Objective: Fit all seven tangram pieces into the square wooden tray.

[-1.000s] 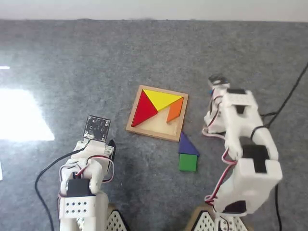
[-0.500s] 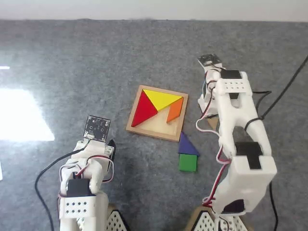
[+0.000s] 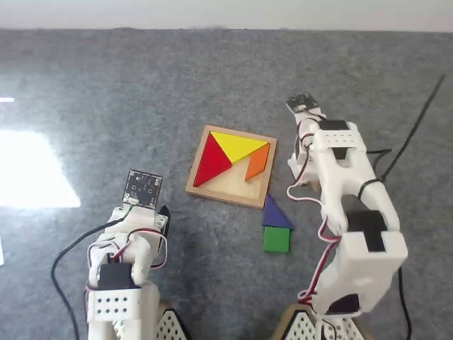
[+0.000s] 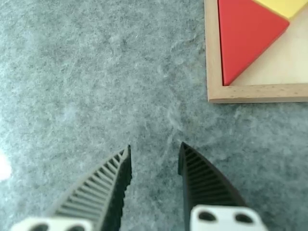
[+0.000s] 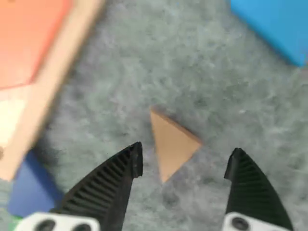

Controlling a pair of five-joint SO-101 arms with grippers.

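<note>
The square wooden tray (image 3: 200,186) holds a red triangle (image 3: 210,161), a yellow triangle (image 3: 237,145) and an orange piece (image 3: 258,162). A dark blue triangle (image 3: 274,212) and a green square (image 3: 277,239) lie on the felt just outside its near right corner. My right gripper (image 5: 186,154) is open, hanging over a small tan triangle (image 5: 171,144) that lies between its fingers, right of the tray rim (image 5: 53,82). A light blue piece (image 5: 274,24) lies beyond it. My left gripper (image 4: 155,150) is open over bare felt, short of the tray's corner (image 4: 214,94).
Grey felt covers the table. The right arm (image 3: 336,152) stretches along the tray's right side, hiding the felt under it. The left arm (image 3: 134,241) stays at the near left. Wide free felt lies behind and left of the tray.
The right arm has swung left and forward, closer to the tray's right side. The left arm and the pieces have not moved.
</note>
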